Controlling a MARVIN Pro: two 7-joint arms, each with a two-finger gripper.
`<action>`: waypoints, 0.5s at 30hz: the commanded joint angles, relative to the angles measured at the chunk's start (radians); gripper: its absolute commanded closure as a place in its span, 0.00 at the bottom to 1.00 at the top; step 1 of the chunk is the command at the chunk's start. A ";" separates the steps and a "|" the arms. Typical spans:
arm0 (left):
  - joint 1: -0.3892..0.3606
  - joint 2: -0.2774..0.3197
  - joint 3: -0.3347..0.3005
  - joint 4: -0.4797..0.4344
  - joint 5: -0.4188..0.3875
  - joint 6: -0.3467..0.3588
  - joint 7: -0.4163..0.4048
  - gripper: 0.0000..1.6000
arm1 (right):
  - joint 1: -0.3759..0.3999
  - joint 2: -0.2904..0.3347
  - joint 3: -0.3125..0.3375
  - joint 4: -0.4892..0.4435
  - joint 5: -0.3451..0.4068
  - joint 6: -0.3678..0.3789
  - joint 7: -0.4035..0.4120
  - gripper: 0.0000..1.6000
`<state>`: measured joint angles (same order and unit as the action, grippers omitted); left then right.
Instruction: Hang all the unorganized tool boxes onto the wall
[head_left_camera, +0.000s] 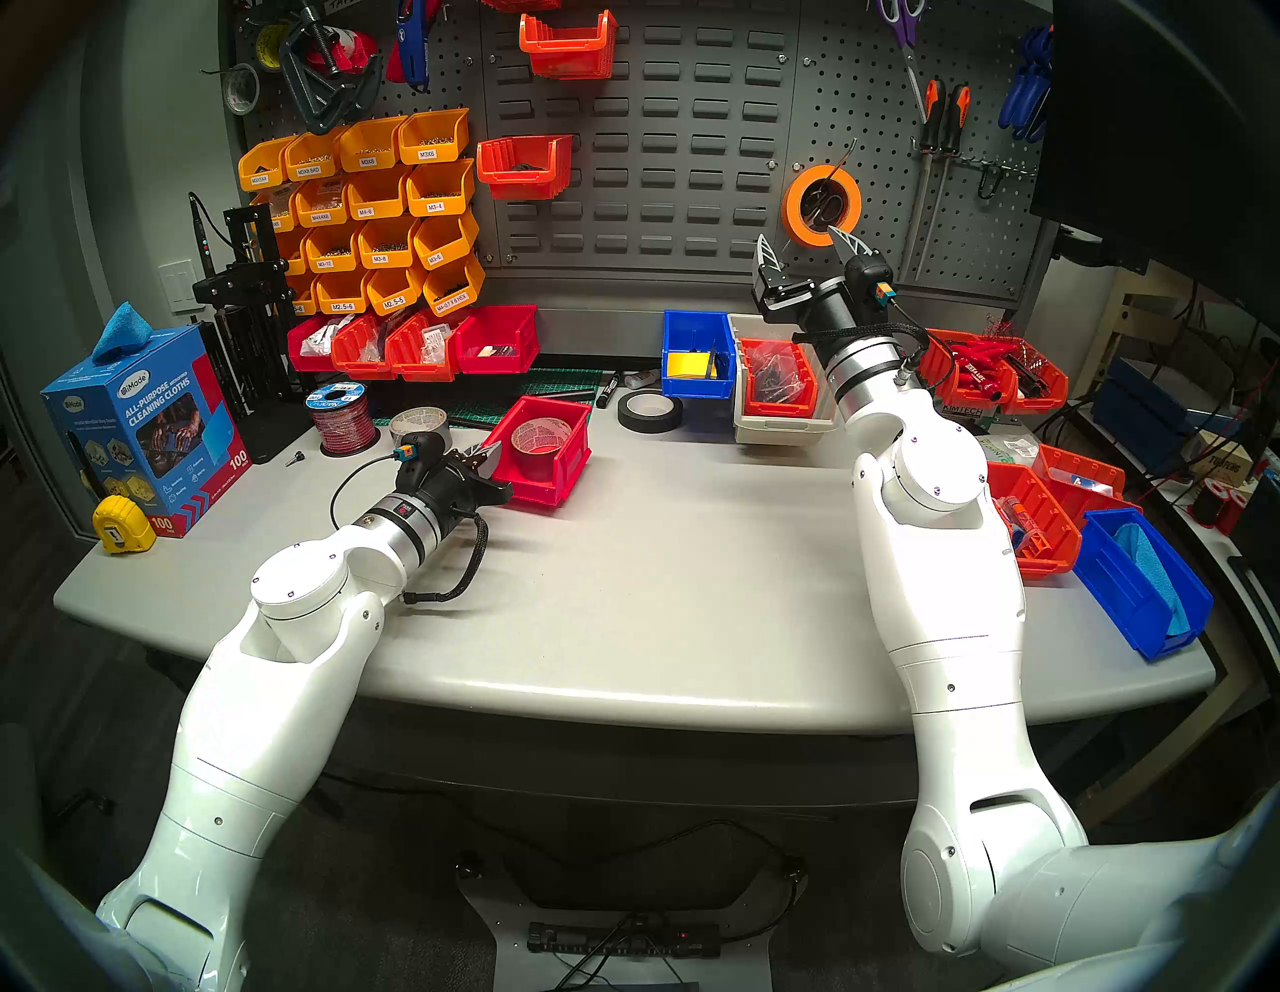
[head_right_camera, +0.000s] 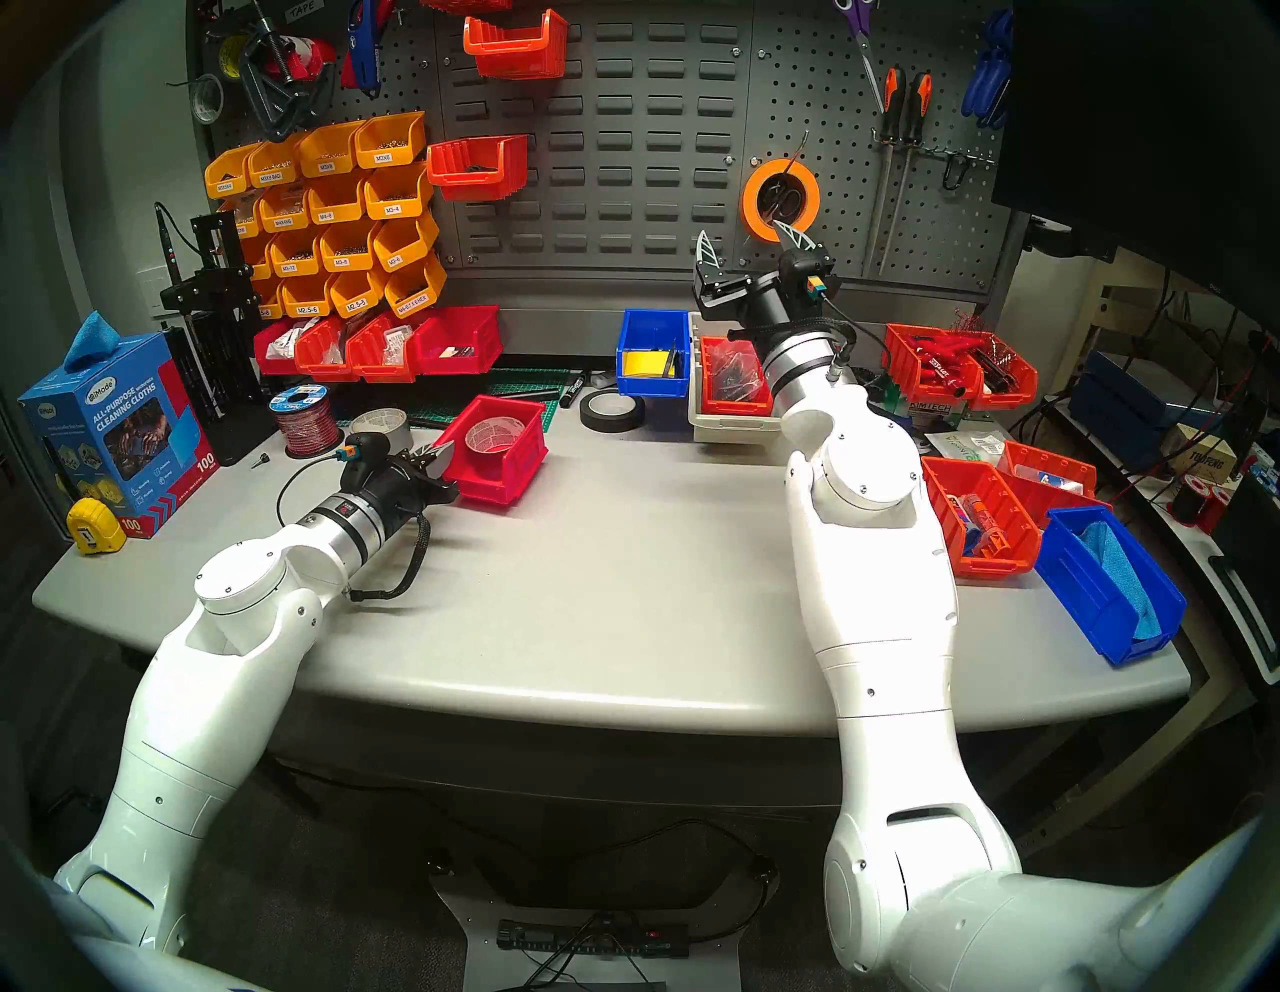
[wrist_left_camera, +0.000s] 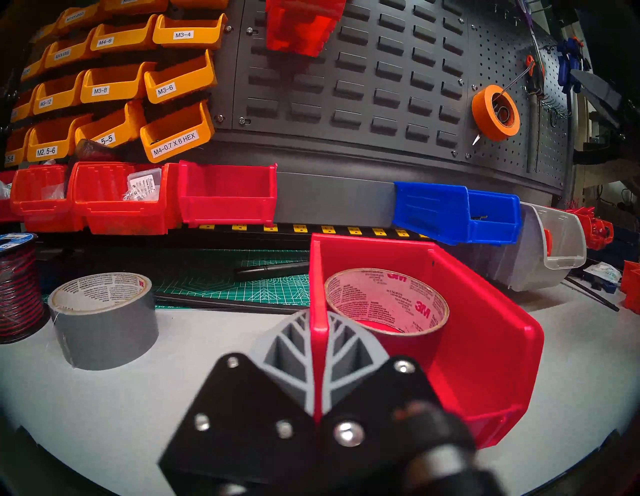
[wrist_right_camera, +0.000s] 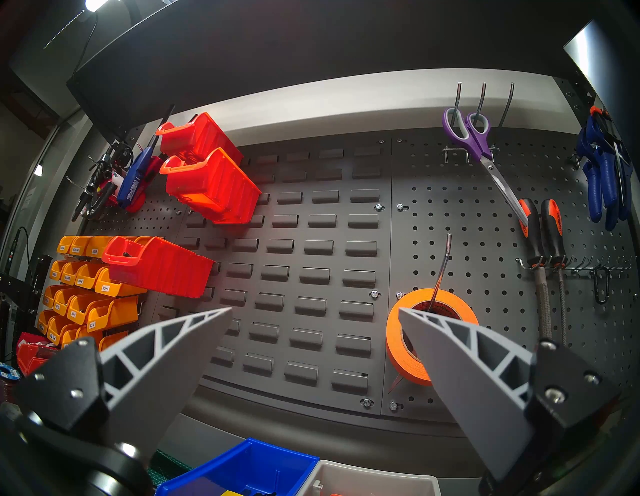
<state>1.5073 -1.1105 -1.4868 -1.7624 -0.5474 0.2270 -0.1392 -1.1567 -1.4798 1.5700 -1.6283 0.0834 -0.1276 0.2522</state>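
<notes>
A bright red tool box (head_left_camera: 550, 483) (head_right_camera: 500, 485) (wrist_left_camera: 491, 346) stands on the table left of centre with a roll of tape (wrist_left_camera: 384, 304) inside. My left gripper (head_left_camera: 488, 457) (head_right_camera: 433, 454) (wrist_left_camera: 320, 346) is shut on its near wall, one finger inside and one outside. My right gripper (head_left_camera: 800, 242) (head_right_camera: 742, 235) (wrist_right_camera: 313, 311) is open and empty, raised close to the wall (head_left_camera: 679, 152) (wrist_right_camera: 311, 249) of louvred slots. Orange-red tool boxes (head_left_camera: 568, 45) (head_left_camera: 524, 166) (wrist_right_camera: 207, 183) (wrist_right_camera: 159, 263) hang on the wall's left side.
Red bins (head_left_camera: 415, 346) line the wall's foot at left; a blue bin (head_left_camera: 696, 353) and an orange-red bin in a pale tub (head_left_camera: 776, 377) sit at the back right. More orange and blue bins (head_left_camera: 1143, 589) crowd the right edge. Grey tape (head_left_camera: 419, 426), black tape (head_left_camera: 649, 412) and a wire spool (head_left_camera: 341, 415) lie nearby.
</notes>
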 joint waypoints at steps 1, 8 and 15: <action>-0.106 -0.029 0.017 -0.001 0.002 -0.010 0.005 1.00 | 0.008 0.000 0.001 -0.012 0.000 -0.002 -0.002 0.00; -0.166 -0.040 0.045 0.029 0.013 0.005 0.014 1.00 | 0.008 0.000 0.001 -0.012 0.000 -0.002 -0.002 0.00; -0.238 -0.060 0.077 0.068 0.020 0.032 0.023 1.00 | 0.008 0.000 0.001 -0.012 0.000 -0.002 -0.002 0.00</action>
<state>1.3785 -1.1493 -1.4212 -1.7144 -0.5248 0.2406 -0.1144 -1.1567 -1.4798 1.5701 -1.6281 0.0834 -0.1276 0.2523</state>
